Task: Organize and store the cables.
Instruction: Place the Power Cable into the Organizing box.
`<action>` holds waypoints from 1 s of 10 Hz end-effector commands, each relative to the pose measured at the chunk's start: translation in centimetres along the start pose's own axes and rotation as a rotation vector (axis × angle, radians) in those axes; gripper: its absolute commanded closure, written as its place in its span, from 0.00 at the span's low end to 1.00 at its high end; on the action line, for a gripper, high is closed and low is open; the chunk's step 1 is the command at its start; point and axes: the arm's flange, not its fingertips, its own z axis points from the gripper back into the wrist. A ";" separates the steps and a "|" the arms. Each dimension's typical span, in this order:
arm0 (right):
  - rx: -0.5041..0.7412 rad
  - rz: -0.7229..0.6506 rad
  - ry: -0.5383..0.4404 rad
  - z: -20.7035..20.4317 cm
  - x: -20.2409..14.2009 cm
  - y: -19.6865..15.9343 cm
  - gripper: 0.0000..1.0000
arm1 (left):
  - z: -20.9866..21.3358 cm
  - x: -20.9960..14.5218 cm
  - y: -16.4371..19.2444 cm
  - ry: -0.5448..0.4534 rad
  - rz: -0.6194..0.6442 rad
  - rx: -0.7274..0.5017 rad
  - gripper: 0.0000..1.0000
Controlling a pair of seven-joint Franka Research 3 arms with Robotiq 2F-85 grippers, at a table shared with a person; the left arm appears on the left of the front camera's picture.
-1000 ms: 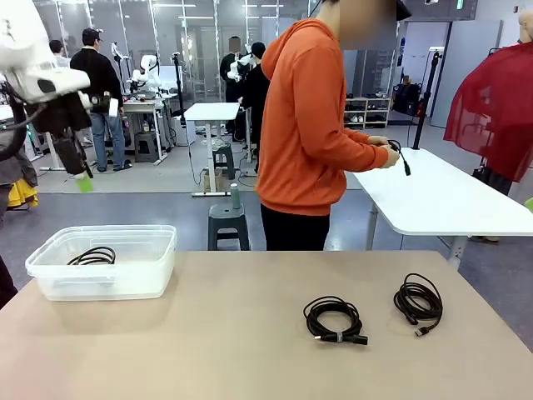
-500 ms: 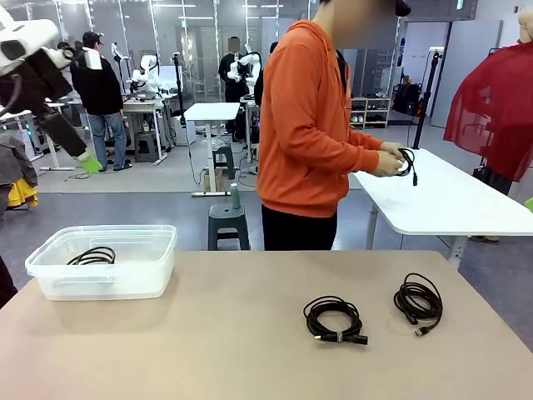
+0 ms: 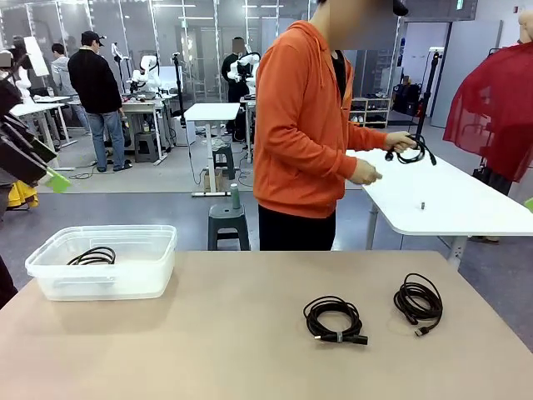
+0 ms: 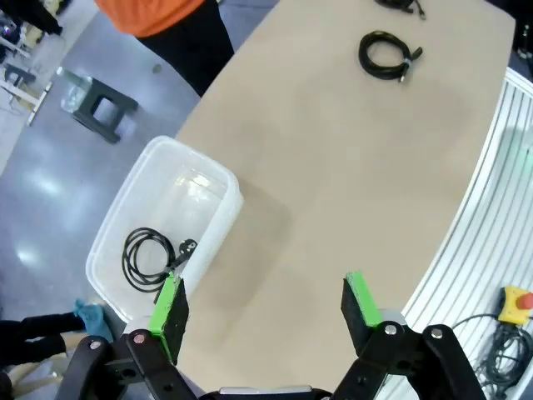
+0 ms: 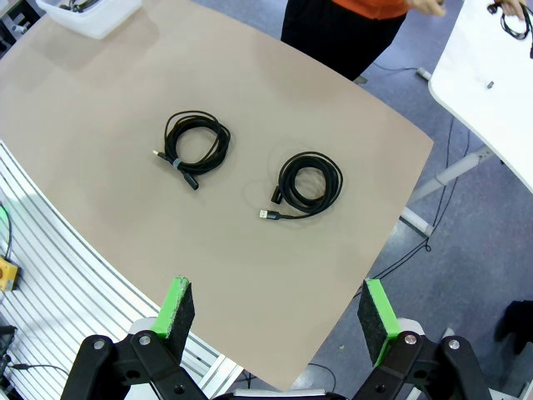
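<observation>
While the tied cable [image 3: 335,320], a black coil with a small pale tie round it, lies on the tan table [image 3: 208,350] a little right of the middle, a second coil [image 3: 418,301] lies near it toward the right edge. The two are not touching, and a plug end of the second pokes out on the robot's side. A third coil [image 3: 93,256] lies flat on the floor of the clear plastic bin [image 3: 50,279], which stands at the table's far left corner, well apart from the other two. Beyond the table a person [image 3: 300,125] in an orange hoodie stands side-on, holding a looped black cable [image 3: 414,155] in one raised hand [image 3: 401,142] above a white table [image 3: 450,208], where a small dark bit lies by itself. The left gripper [image 4: 265,307] hangs high over the bin's end of the tan table, its green-padded fingers spread wide with nothing between them. The right gripper [image 5: 276,308] hovers high above the table's near right edge, its fingers likewise spread wide and empty, with both loose coils lying below and ahead of it.
</observation>
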 end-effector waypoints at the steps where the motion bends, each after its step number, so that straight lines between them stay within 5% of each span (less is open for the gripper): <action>1: -0.001 0.003 0.000 0.1 -0.2 0.0 0.00 | -0.5 0.3 -0.2 0.019 0.013 -0.006 0.07; 10: -0.001 0.003 0.000 0.1 -0.2 0.0 0.00 | -0.5 0.3 -0.2 0.019 0.013 -0.006 0.07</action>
